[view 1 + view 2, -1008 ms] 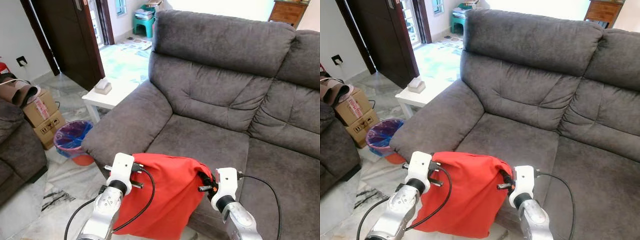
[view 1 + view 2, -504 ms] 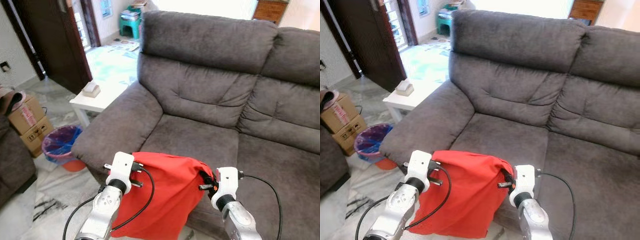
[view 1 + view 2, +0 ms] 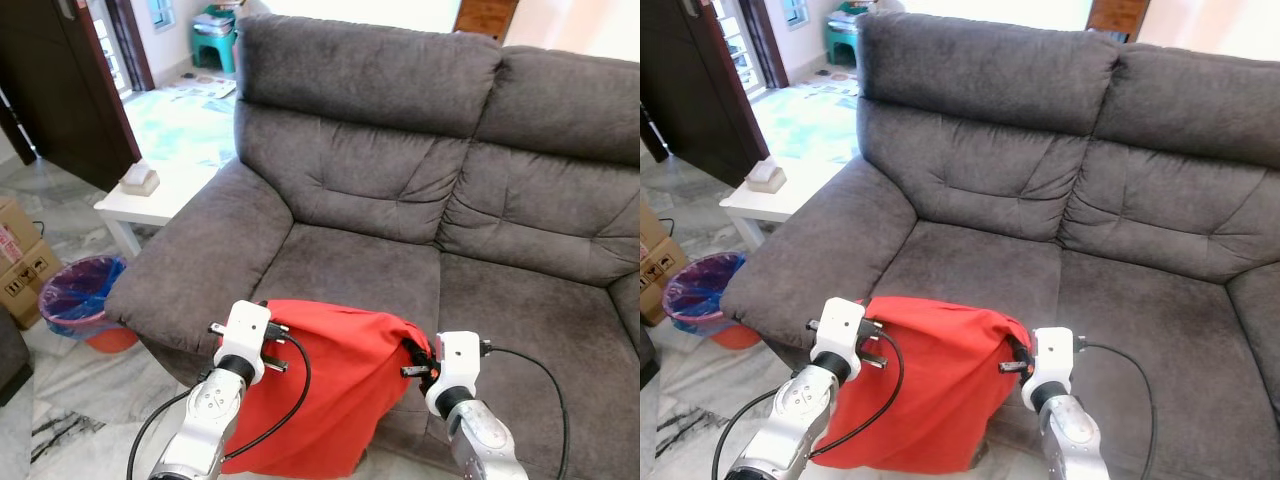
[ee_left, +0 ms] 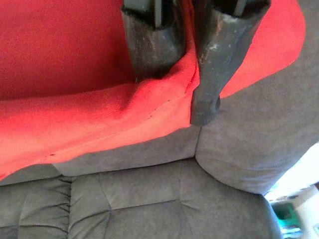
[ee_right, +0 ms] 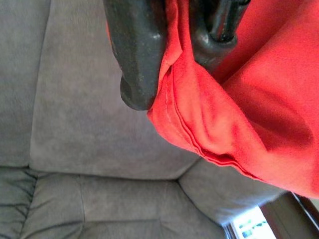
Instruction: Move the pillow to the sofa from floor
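sofa (image 3: 400, 200): grey, two seats, set straight ahead beyond both sets of jaws. the seat cushion is seen past the fingertips in both wrist views, near but not touched by them.

pillow (image 3: 330, 390): red, soft, held up off the floor between the two grippers. its top edge is stretched from one set of jaws to the other; the rest hangs slack below them, in front of the sofa's front edge. whether the hanging part touches the sofa front cannot be told.

left gripper (image 4: 172, 67): jaws closed on the pillow's upper corner, a fold of red cloth pinched between the two black fingers (image 4: 152, 42).

right gripper (image 5: 172, 55): jaws closed on the other upper corner, the seamed hem caught between the fingers (image 5: 134, 55).

side table (image 3: 150, 195), white, and a bin (image 3: 80, 300) with a blue liner: off to the left of the left jaws, well apart, not in the way.

step in hand, as judged: carry phase, pillow lifted and brought up to the sofa, not yet placed. next move judged to call for both grips to be raised and carried forward together until the hanging cloth clears the seat edge, then lowered onto the cushion and both jaws opened.
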